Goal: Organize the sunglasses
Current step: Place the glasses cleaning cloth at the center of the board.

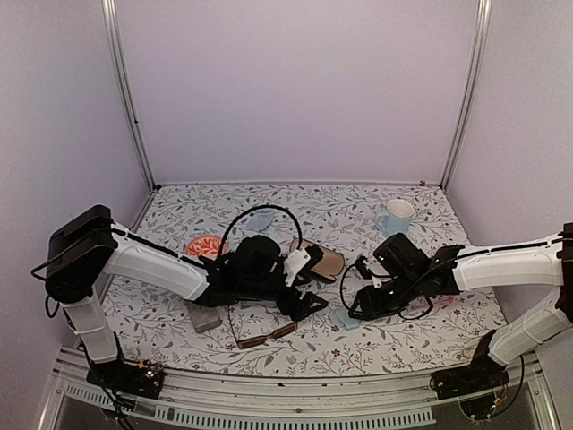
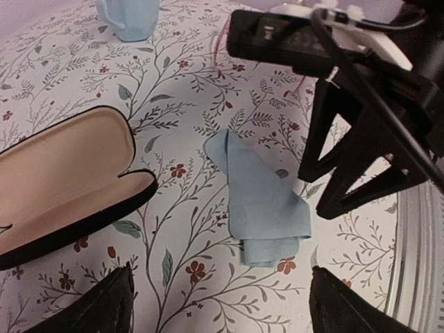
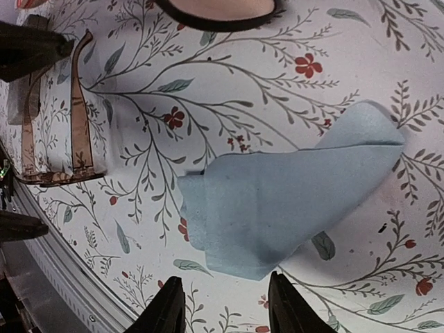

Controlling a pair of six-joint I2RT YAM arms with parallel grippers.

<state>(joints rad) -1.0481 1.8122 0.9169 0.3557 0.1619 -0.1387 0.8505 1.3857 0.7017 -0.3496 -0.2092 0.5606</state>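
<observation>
The brown-framed sunglasses (image 1: 266, 333) (image 3: 55, 118) lie unfolded near the front edge. The pink-red sunglasses (image 1: 204, 245) lie at the right, under my right arm. My left gripper (image 1: 309, 305) (image 2: 222, 305) stands open over the bare tablecloth, just short of a folded blue cloth (image 2: 260, 205) (image 1: 343, 318) (image 3: 284, 201). From the other side, my right gripper (image 1: 356, 300) (image 3: 225, 309) (image 2: 347, 173) hangs open just above that cloth's edge, with nothing between its fingers. The two grippers face each other closely.
An open black oval case (image 1: 322, 260) (image 2: 62, 180) (image 3: 222, 10) with a beige lining lies behind the grippers. A grey rectangular case (image 1: 206, 316) sits under my left arm. A pale blue mug (image 1: 397, 217) (image 2: 128, 17) stands at the back right, and a pale blue cloth lies at the back centre.
</observation>
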